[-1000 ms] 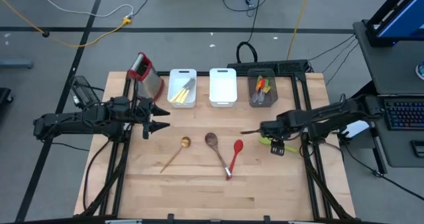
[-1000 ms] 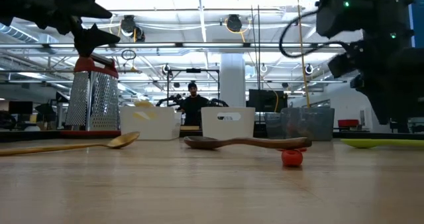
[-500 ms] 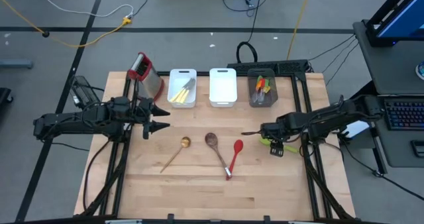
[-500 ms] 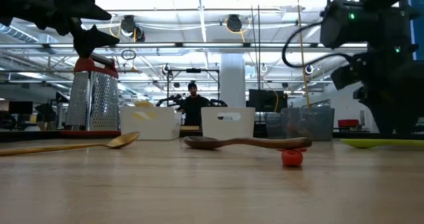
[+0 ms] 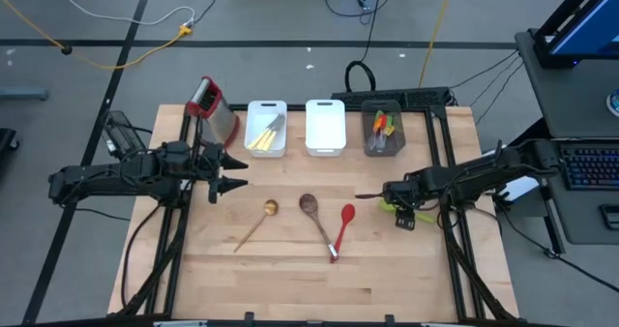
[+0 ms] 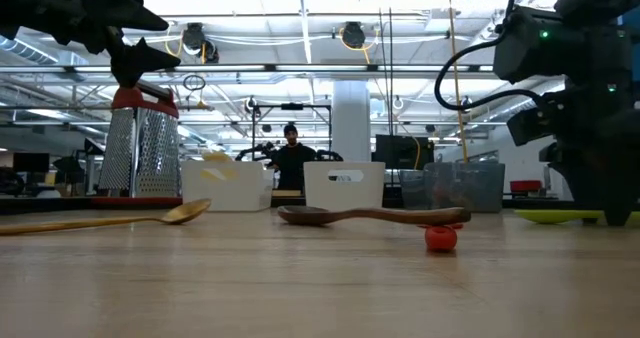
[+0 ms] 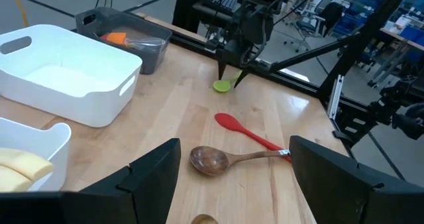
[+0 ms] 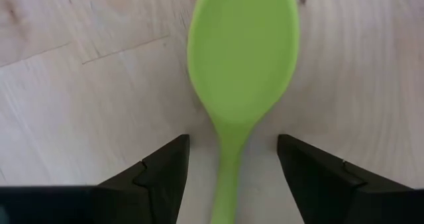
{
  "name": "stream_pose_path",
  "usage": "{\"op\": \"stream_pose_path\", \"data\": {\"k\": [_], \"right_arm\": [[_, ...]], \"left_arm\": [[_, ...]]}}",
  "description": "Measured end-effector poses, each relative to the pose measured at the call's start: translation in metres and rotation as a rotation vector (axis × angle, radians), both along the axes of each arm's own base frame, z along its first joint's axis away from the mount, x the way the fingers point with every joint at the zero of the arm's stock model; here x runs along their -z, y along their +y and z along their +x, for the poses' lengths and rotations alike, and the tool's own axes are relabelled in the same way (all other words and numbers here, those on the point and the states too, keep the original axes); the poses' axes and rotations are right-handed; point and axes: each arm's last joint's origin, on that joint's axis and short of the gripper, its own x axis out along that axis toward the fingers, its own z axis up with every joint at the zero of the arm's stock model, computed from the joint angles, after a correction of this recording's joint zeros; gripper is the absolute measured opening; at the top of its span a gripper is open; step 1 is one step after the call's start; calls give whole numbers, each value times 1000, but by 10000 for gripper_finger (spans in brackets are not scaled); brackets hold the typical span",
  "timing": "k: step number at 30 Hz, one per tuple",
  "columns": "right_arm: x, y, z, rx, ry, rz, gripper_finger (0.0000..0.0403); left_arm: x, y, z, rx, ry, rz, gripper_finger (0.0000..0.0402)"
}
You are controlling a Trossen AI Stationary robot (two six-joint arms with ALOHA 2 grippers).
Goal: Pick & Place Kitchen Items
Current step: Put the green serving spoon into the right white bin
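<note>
The right gripper (image 8: pixel 228 168) is down low over the lime-green plastic spoon (image 8: pixel 242 65) lying flat on the wooden bench (image 5: pixel 290 269), fingers spread wide either side of its handle, gripping nothing. The left gripper (image 5: pixel 240 172) hangs open and empty by the steel box grater (image 5: pixel 215 109).

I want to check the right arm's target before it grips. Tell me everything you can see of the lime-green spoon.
The lime-green spoon looks like smooth plastic or silicone, with an oval bowl narrowing into a slim handle. It lies flat on the wooden table, toward its right side, apart from the other spoons. The right gripper stands directly over it, open, its fingers either side of the handle just below the bowl. Nothing but the table visibly touches it.
</note>
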Motion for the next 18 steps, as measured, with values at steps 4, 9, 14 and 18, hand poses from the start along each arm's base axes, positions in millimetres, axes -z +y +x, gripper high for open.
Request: {"op": "stream_pose_path", "data": {"k": [4,9,14,18], "right_arm": [[0,0,0,9,-1,-5,225],[0,0,0,25,-5,-11,220],[1,-1,1,27,-10,-30,209],[1,-2,1,45,-17,-51,196]], "left_arm": [[0,0,0,-1,1,-3,285],[1,0,0,-2,7,-6,285],[1,0,0,-2,7,-6,285],[1,0,0,-2,7,-6,285]]}}
